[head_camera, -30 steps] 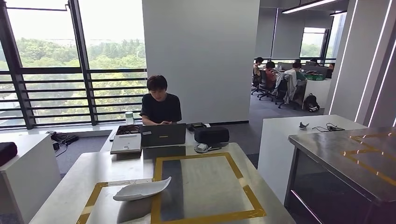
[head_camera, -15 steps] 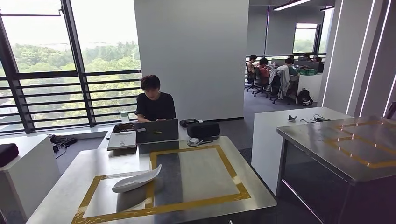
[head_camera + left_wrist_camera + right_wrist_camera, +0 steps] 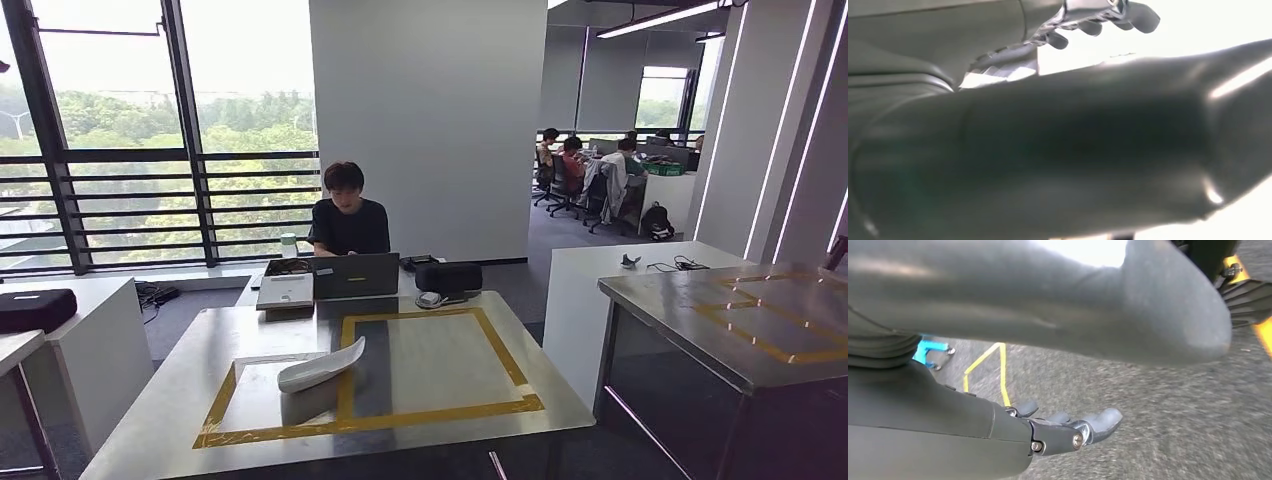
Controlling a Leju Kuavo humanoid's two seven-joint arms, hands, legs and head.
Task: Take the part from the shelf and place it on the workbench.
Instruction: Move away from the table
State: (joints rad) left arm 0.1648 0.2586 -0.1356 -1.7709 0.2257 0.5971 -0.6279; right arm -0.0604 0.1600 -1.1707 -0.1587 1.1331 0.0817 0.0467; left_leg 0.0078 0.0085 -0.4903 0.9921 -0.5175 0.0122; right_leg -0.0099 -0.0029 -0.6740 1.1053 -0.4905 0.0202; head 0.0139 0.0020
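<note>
The white curved shell part (image 3: 320, 366) lies on the taped steel bench (image 3: 170, 400) — my right hand (image 3: 1068, 427) hangs empty, fingers apart; left hand (image 3: 1098, 22) I cannot tell. I should keep backing steadily away from the bench.

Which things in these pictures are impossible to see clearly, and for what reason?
- Left robot hand, left wrist view: the thick blurred thumb hides most of it; holding anything, unclear.
- Shelf: outside the head view.
- White part on the workbench, head view: too small for detail.
</note>
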